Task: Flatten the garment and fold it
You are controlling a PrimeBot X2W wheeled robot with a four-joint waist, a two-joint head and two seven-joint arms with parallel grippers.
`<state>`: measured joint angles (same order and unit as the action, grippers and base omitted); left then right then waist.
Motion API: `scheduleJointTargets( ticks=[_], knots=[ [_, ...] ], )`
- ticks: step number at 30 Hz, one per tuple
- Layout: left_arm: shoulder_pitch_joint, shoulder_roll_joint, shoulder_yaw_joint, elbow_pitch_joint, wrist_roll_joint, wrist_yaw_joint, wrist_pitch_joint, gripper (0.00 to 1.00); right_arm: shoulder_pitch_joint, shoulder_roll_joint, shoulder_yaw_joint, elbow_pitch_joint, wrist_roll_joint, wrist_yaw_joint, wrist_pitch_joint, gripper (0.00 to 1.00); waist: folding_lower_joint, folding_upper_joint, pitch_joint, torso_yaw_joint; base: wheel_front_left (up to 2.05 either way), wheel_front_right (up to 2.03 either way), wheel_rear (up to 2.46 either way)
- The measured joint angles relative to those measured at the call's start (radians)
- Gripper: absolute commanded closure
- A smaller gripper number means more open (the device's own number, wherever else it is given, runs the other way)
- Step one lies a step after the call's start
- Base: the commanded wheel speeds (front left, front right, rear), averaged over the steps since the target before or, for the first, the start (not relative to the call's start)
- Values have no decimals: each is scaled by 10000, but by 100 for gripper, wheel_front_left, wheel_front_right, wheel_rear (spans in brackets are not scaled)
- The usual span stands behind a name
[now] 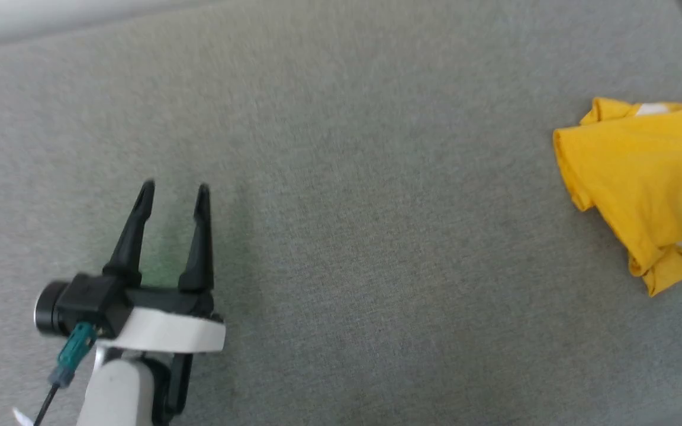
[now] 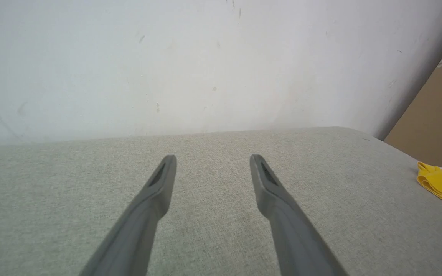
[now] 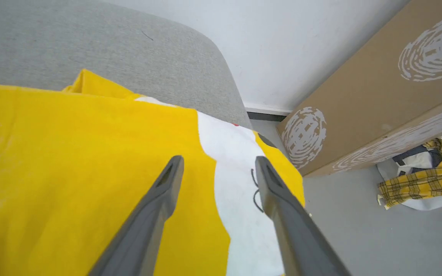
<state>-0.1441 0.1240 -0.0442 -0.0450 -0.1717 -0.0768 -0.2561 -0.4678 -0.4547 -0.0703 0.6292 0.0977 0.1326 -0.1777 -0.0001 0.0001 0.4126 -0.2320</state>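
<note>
Both claws spread

The left gripper (image 1: 175, 192), fingers apart, is over the grey cushion (image 1: 341, 236), the garment (image 1: 631, 171) well to its right; the right gripper (image 3: 219, 165), fingers apart, is over the garment (white print between its tips). A cardboard box (image 3: 359, 96) stands beyond, contents hidden.

The left gripper (image 1: 175, 188) was fitted with two tapered black fingers (image 1: 132, 236), a white wrist shell (image 1: 163, 335), a black camera (image 1: 51, 307) and a teal-plugged cable (image 1: 74, 352).
</note>
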Motion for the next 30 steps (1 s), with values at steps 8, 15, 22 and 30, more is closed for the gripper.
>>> scheduleJointTargets(
  ticks=[8, 15, 22, 30],
  knots=[
    [803, -276, 207, 38, -134, 182, -10, 0, 1964, 1043, 708, -2380, 267, 0, 242, 0, -1, 0, -1138, 223, 0, 0, 0],
    [1314, -420, 357, 255, -136, 276, -8, 0, 3090, 2280, 1273, -4481, 723, -8, 619, 0, 0, 0, -2040, 1040, 0, 0, 0],
    [1793, -407, 961, 525, -217, 531, -10, 0, 3572, 3172, 1639, -5678, 874, -8, 623, 0, 0, 0, -2639, 1794, 0, 0, 0],
    [2348, -207, 1241, 907, -130, 571, -10, 0, 4588, 3563, 1281, -6585, 663, -10, 790, 0, 0, 0, -3246, 2257, 0, 0, 0]
  ],
)
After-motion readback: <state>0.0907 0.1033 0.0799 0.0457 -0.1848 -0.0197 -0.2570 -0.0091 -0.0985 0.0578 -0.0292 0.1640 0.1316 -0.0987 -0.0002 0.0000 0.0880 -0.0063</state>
